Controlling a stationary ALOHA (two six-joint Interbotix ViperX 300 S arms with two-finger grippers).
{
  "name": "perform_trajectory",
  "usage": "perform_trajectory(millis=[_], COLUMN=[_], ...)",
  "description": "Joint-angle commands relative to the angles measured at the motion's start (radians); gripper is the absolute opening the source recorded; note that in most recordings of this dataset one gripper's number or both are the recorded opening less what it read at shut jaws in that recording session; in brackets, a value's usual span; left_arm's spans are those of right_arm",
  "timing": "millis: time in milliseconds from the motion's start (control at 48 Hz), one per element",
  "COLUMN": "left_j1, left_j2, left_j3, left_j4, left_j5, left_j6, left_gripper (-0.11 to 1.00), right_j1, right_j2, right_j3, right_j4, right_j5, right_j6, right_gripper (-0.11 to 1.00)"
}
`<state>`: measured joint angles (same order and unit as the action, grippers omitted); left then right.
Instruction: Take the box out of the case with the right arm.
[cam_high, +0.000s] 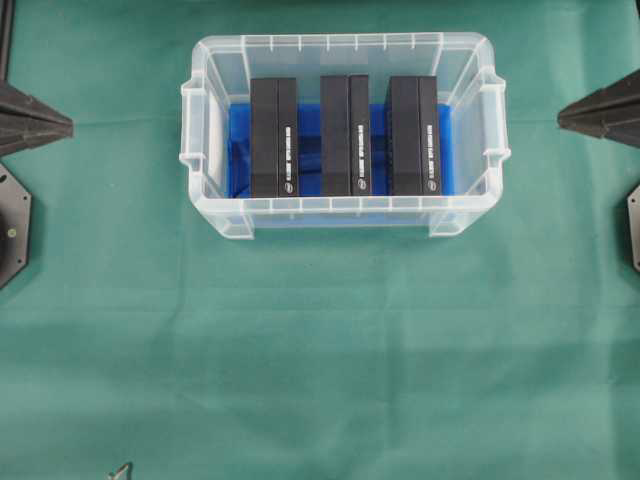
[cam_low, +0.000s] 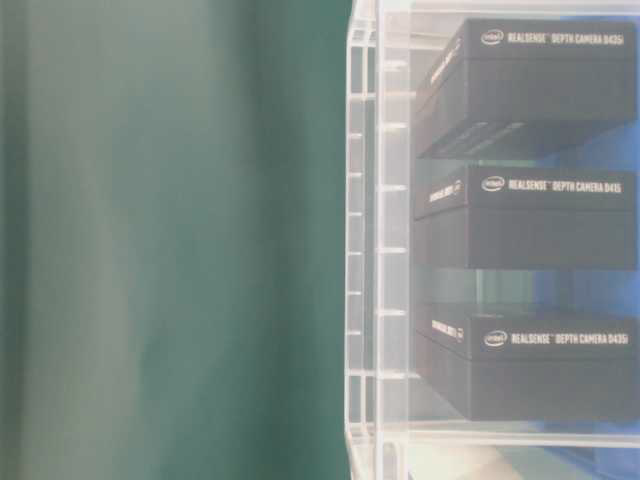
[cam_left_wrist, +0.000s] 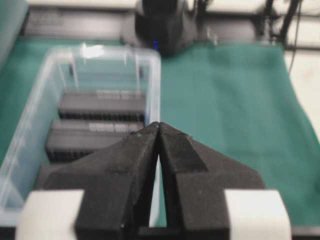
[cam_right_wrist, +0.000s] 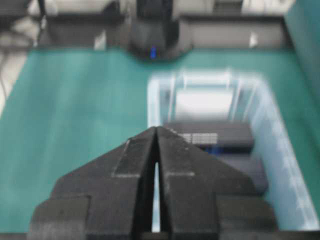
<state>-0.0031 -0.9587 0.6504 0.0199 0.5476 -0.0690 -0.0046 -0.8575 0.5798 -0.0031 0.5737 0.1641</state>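
The clear plastic case (cam_high: 205, 110) with a blue floor sits at the upper middle of the green cloth. Inside it three black boxes stand on edge side by side: a left one (cam_high: 273, 137), a middle one (cam_high: 346, 135) and a right one (cam_high: 414, 135). My right gripper (cam_high: 562, 116) points at the case from the right edge, shut and empty, well clear of the rim. In the right wrist view its tips (cam_right_wrist: 155, 129) meet with the case (cam_right_wrist: 287, 165) ahead. My left gripper (cam_high: 70, 125) is shut too, tips (cam_left_wrist: 159, 124) touching, off the case's left side.
Green cloth (cam_high: 320, 350) covers the table in front of the case. Black arm bases (cam_high: 12, 225) sit at the left and right edges. The table-level view shows the case wall (cam_low: 375, 250) and the box labels through it.
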Motion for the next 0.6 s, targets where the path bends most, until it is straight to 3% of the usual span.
perform_trajectory(millis=[0,188,459,584], left_j1=[0.002,-0.020,-0.066,-0.083], left_j2=[0.018,0.051,0.137,0.167], left_j3=[-0.054,-0.118,-0.195,-0.212], left_j4=[0.003,0.003,0.000,0.000], left_j5=[0.098,0.374,0.775,0.873], left_j6=[-0.020,-0.069,-0.132,-0.133], left_gripper=[0.00,0.00,0.00,0.00], right_j1=[-0.002,-0.002,-0.002,-0.002], right_j2=[0.015,0.052,0.146,0.164], right_j3=[-0.057,-0.107,-0.155,-0.158], right_j4=[0.000,0.002,0.002,0.000], right_j5=[0.117,0.402,0.844,0.933], right_j6=[0.003,0.017,0.087,0.092], right_gripper=[0.00,0.00,0.00,0.00])
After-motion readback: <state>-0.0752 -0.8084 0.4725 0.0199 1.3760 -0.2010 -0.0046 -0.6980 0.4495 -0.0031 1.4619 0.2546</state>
